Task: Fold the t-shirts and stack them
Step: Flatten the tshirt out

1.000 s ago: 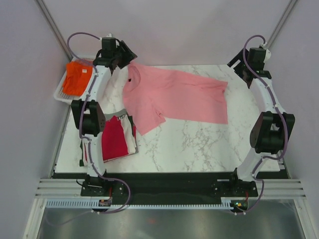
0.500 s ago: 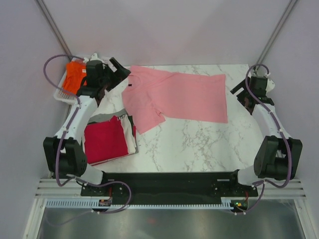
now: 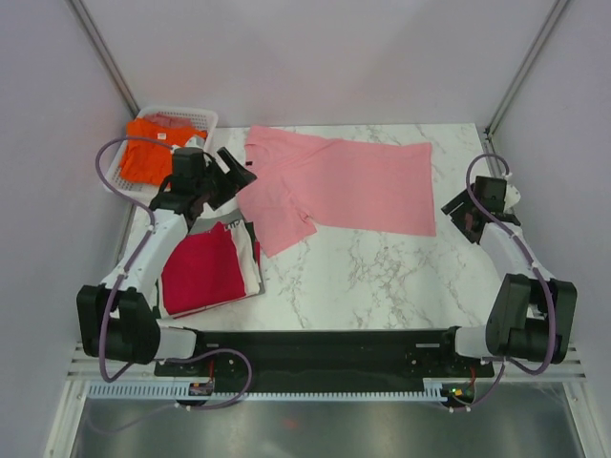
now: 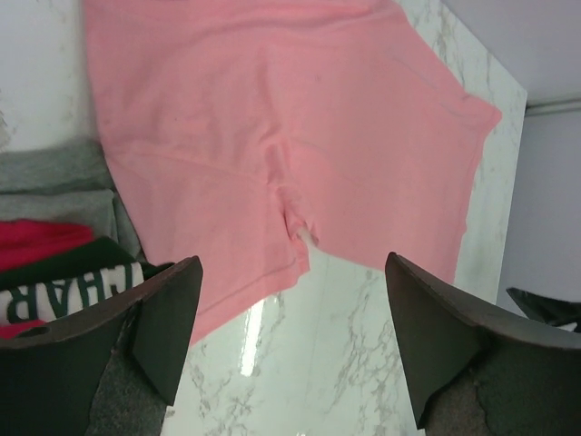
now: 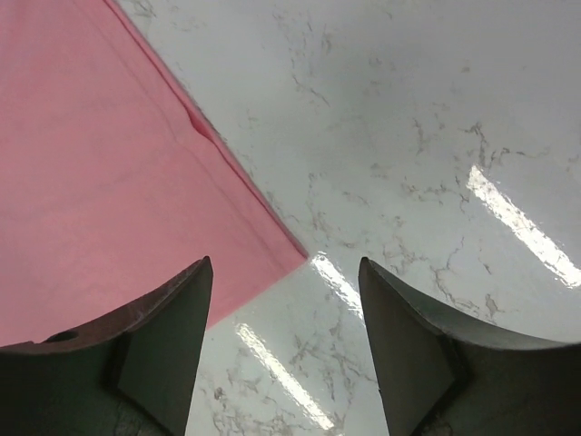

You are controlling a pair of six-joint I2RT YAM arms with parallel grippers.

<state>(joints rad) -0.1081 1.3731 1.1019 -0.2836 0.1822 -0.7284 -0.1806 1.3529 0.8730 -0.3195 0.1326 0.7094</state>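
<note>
A large light pink t-shirt (image 3: pixel 353 186) lies spread flat across the far half of the marble desk (image 3: pixel 382 277), its collar toward the left and its hem toward the right, with one short sleeve pointing at the near edge. Just beside that sleeve, at the left of the desk, sits a folded stack with a crimson red t-shirt (image 3: pixel 200 269) on top and grey and white t-shirts (image 3: pixel 251 260) showing beneath it. An orange t-shirt (image 3: pixel 153 160) rests in the white mesh basket (image 3: pixel 205 118) at the far left corner. The left gripper (image 4: pixel 292 268) hangs above the sleeve side of the pink shirt, its jaws spread wide with nothing between them. The right gripper (image 5: pixel 285 268) is held over the near right corner of the hem, where pink cloth meets bare marble, its jaws likewise parted and empty.
</note>
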